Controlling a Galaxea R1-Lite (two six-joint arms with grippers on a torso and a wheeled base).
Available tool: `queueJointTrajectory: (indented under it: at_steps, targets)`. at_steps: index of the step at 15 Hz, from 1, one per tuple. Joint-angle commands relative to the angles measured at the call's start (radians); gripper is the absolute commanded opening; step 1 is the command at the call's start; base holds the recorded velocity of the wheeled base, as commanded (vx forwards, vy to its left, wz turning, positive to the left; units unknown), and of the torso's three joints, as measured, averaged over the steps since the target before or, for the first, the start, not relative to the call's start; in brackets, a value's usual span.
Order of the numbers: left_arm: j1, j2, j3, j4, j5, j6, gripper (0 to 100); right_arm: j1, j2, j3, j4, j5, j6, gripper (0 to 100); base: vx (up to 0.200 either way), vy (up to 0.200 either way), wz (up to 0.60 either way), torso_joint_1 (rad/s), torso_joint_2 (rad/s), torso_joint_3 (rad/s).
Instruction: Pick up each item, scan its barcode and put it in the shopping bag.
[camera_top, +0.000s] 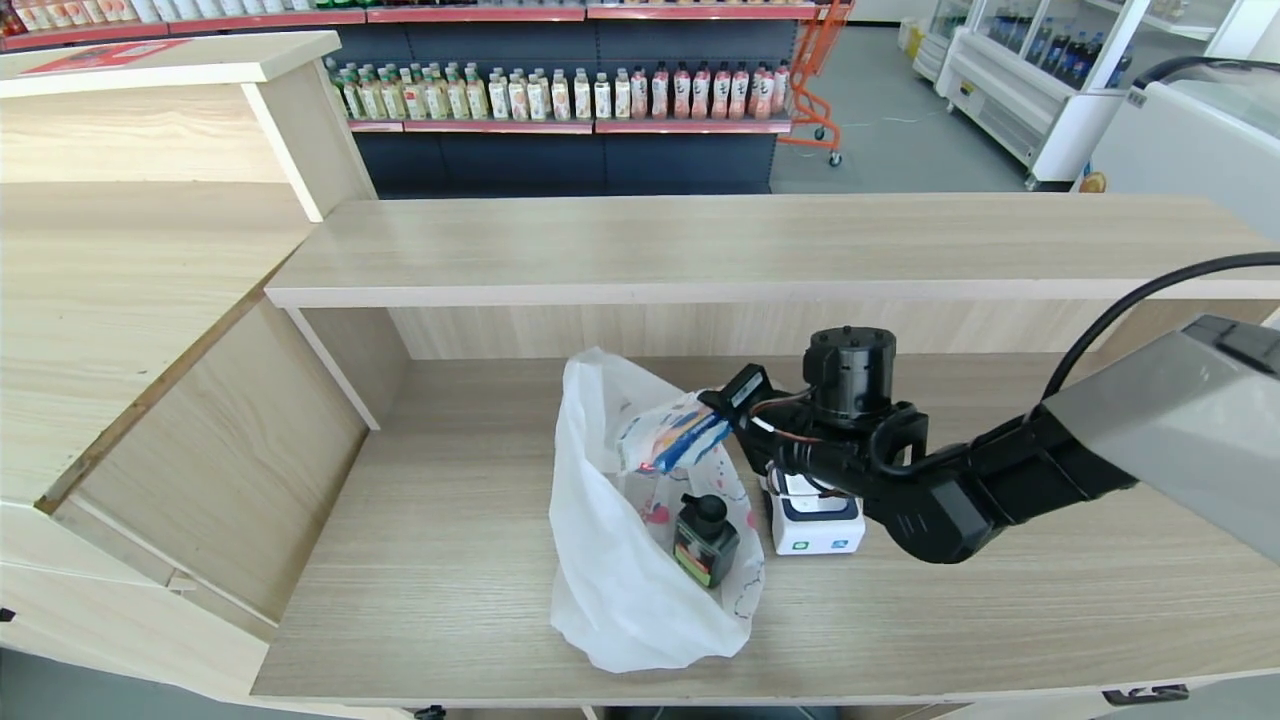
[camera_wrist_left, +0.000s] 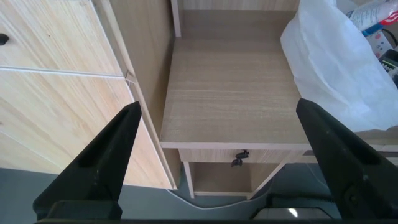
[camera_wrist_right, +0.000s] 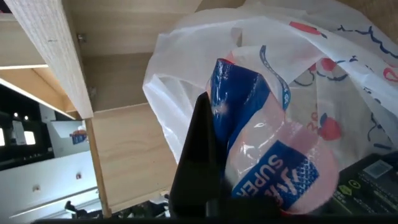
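— What's sitting in the shopping bag (camera_top: 600, 570)?
— A dark bottle (camera_top: 705, 540). I'm gripping a blue-and-white packet (camera_top: 672, 442) in the right gripper (camera_top: 722, 420), just above the bag's mouth. My left gripper (camera_wrist_left: 219, 109) is hanging wide open.

- Even, bright light from overhead falls on the counter (camera_top: 450, 560); shadows under the shopping bag (camera_top: 610, 590) are soft and faint.
- The back wall (camera_top: 700, 328) beneath the upper shelf (camera_top: 760, 245) sits in light shade.
- A small red glow marks the packet (camera_top: 675, 438).
- The left gripper (camera_wrist_left: 219, 104) shows as dark silhouettes against pale wood.
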Motion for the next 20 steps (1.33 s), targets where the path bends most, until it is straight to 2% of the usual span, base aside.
queueJointTrajectory:
  at_steps: [1,8,10,13,14,16,17,18,19,20]
  targets:
    - [-0.001,0.0,0.0,0.0,0.0,0.0,100,0.006,0.028,-0.003,-0.011,0.002,-0.004,100,0.0,0.0,0.0,0.0,0.0,0.0]
    - [0.001,0.0,0.0,0.0,0.0,0.0,100,-0.004,0.002,-0.001,-0.051,0.045,-0.006,100,0.0,0.0,0.0,0.0,0.0,0.0]
    - [0.001,0.0,0.0,0.0,0.0,0.0,100,-0.024,-0.101,0.077,-0.048,0.087,-0.047,100,0.0,0.0,0.0,0.0,0.0,0.0]
    - [0.001,0.0,0.0,0.0,0.0,0.0,100,-0.053,-0.38,0.302,-0.043,0.215,-0.204,100,0.0,0.0,0.0,0.0,0.0,0.0]
    - [0.001,0.0,0.0,0.0,0.0,0.0,100,-0.056,-0.518,0.422,-0.043,0.281,-0.309,100,0.0,0.0,0.0,0.0,0.0,0.0]
    - [0.001,0.0,0.0,0.0,0.0,0.0,100,-0.07,-0.689,0.591,-0.031,0.297,-0.639,100,0.0,0.0,0.0,0.0,0.0,0.0]
    - [0.001,0.0,0.0,0.0,0.0,0.0,100,-0.126,-0.788,0.701,0.012,0.294,-0.968,100,0.0,0.0,0.0,0.0,0.0,0.0]
    - [0.001,0.0,0.0,0.0,0.0,0.0,100,-0.205,-0.861,0.79,0.047,0.275,-1.185,100,0.0,0.0,0.0,0.0,0.0,0.0]
    - [-0.001,0.0,0.0,0.0,0.0,0.0,100,-0.223,-0.887,0.816,0.054,0.269,-1.233,100,0.0,0.0,0.0,0.0,0.0,0.0]
    - [0.001,0.0,0.0,0.0,0.0,0.0,100,-0.26,-1.08,0.965,0.13,0.174,-1.284,100,0.0,0.0,0.0,0.0,0.0,0.0]
